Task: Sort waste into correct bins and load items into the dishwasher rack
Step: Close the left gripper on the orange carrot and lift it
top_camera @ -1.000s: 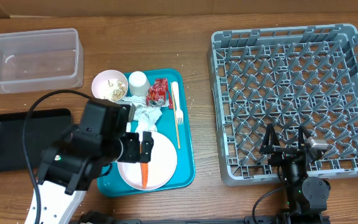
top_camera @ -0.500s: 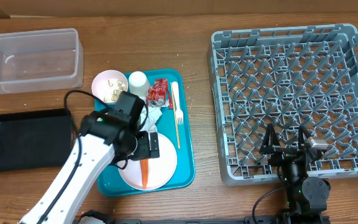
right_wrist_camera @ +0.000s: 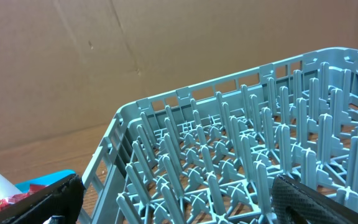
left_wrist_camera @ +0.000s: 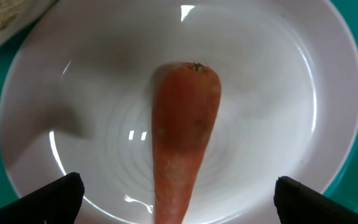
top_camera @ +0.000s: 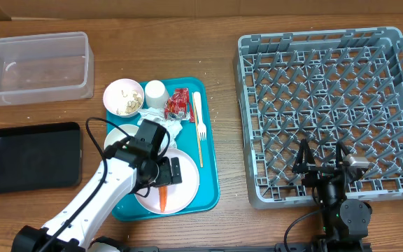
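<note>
Step in hand: waste sorting, carrot first. Left hand [top_camera: 168, 171], fingers spread and holding nothing, hovers astride the carrot [left_wrist_camera: 185, 130], which lies on the pink plate [left_wrist_camera: 278, 81] on the teal tray [top_camera: 210, 154] near the counter's front edge. Next move, I judge: descend, clench on the carrot, carry it to a bin. Right hand [top_camera: 320, 161] released, parked at the rack [top_camera: 320, 36]. No legible writing anywhere.

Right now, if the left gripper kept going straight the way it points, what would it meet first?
Most likely the carrot, which lies centred in line with the open left gripper. The plate is just beneath it. How far off the carrot is remains unclear.
</note>
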`<state>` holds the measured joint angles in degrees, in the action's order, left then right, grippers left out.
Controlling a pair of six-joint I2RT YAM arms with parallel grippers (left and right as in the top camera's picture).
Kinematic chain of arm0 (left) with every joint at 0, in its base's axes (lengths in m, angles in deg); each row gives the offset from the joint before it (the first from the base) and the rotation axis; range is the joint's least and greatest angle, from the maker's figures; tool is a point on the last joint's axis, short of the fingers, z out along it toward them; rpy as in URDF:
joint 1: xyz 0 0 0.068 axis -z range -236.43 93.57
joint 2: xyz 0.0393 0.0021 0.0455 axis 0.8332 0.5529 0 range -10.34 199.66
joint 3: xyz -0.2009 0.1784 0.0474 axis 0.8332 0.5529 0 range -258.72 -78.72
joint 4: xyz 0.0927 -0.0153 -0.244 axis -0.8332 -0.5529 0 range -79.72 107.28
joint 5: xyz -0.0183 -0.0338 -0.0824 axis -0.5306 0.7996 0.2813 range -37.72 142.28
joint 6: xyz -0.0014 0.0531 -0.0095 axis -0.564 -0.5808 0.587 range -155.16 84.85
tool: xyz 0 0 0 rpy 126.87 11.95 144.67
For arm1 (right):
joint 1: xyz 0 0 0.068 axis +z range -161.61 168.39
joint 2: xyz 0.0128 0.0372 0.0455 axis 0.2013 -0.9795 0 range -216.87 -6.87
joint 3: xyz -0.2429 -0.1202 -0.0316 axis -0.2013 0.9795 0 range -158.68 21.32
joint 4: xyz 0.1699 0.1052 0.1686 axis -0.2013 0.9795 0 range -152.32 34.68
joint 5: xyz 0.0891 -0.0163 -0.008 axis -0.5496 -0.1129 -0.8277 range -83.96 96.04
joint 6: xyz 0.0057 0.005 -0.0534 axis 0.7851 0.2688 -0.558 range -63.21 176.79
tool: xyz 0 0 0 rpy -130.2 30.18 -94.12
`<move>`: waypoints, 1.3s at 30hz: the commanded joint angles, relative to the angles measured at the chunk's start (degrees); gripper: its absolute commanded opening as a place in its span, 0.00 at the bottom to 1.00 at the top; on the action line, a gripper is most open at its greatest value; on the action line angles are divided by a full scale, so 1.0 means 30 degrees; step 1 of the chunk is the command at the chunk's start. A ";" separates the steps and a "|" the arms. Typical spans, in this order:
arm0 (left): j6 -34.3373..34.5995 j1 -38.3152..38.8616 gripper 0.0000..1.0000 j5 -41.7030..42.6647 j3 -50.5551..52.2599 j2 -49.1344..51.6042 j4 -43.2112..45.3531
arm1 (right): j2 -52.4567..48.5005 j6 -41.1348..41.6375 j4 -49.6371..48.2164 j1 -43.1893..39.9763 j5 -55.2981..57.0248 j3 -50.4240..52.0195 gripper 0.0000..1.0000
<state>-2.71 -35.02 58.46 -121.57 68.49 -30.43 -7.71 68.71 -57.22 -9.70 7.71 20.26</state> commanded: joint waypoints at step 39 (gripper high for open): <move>-0.0393 0.0124 0.59 -0.2208 0.0262 0.1188 0.0525 | 0.0204 -0.0131 -0.0146 0.0095 -0.0095 0.0204 1.00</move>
<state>-3.58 -35.02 54.83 -117.97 71.66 -27.96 -7.71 68.71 -57.20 -9.68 7.69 20.26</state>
